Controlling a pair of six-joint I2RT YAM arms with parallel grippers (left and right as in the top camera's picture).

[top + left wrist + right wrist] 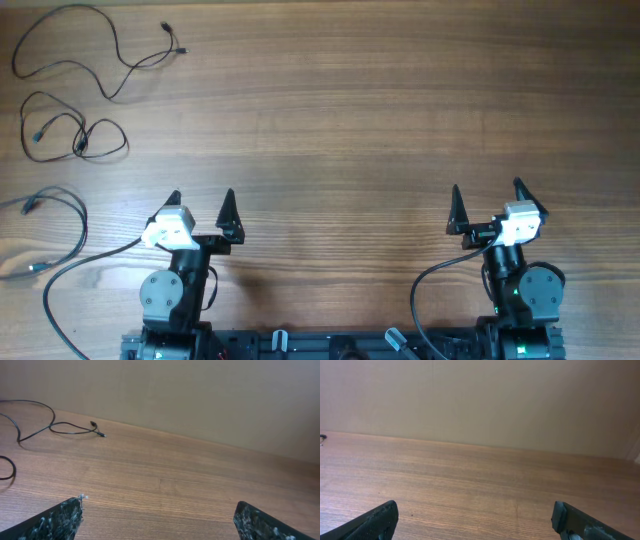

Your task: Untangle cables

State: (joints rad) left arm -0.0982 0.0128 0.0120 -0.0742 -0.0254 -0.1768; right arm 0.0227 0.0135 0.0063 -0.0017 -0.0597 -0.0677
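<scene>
Three thin black cables lie apart at the table's far left in the overhead view. One cable curves across the back left corner, its plugs near the back edge. A second cable makes small loops below it. A third cable arcs at the left edge. In the left wrist view one cable and its plug show at the upper left. My left gripper is open and empty, to the right of the cables. My right gripper is open and empty at the right.
The wooden table stretches between and beyond the grippers. Thicker black arm cables trail by the left arm base and by the right arm base. A plain wall stands behind the table's far edge.
</scene>
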